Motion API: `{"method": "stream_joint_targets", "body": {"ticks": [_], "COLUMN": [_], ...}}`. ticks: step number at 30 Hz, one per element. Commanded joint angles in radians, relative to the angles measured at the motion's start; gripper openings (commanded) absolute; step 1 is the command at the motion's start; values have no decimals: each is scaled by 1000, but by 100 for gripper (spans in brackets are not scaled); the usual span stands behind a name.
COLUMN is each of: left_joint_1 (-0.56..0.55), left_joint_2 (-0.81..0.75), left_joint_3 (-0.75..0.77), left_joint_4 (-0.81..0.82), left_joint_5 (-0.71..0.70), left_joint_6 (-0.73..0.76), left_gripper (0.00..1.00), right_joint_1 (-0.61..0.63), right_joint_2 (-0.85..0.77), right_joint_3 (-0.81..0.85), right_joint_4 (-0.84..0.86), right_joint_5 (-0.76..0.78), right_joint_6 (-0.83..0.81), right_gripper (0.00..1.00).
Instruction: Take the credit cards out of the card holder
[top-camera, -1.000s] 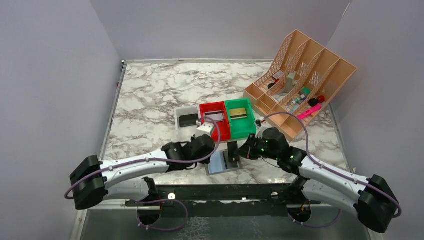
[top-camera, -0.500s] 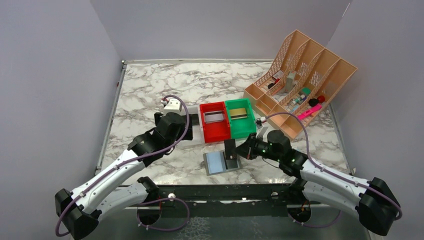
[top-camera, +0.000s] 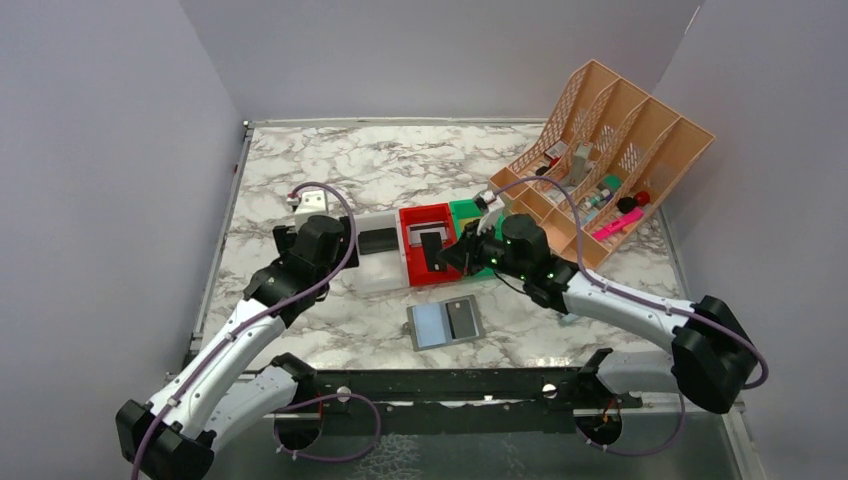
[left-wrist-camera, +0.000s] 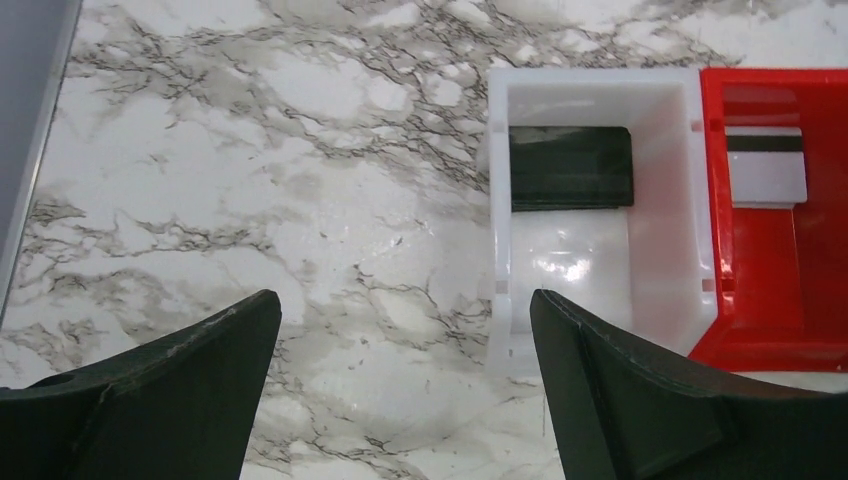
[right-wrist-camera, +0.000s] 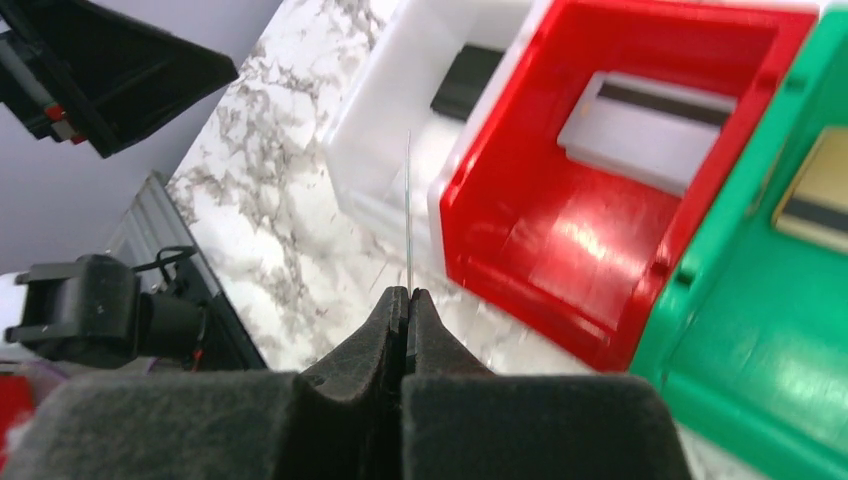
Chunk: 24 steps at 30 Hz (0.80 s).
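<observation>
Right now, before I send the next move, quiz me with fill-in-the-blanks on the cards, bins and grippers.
1. The right gripper is ____ on a thin black card.
2. The left gripper is ____ and holds nothing.
3. A second black card lies in the ____ bin.
4. The gold card lies in the ____ bin.
Missing words: shut; open; white; green.

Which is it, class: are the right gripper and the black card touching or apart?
Touching. The right wrist view shows the right gripper shut on the black card, seen edge-on in its grip.
</observation>
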Motion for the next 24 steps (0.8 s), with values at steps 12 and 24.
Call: {"method": "stream_joint_targets", "body": {"ticks": [12,24], "left_joint_1": [385,424], "left_joint_2": [-34,-62], "left_joint_3": [-35,-48], "left_joint_4": [102,110], "left_joint_5": [232,205], "left_joint_6": [17,-12], "left_gripper": [99,99], "right_joint_1": [66,175], "right_joint_2": [365,570], "right_joint_3": [396,586], "right_joint_4": [36,-58], "right_joint_5": [113,343], "right_joint_6": [-323,-569], "right_gripper": [1,1]}}
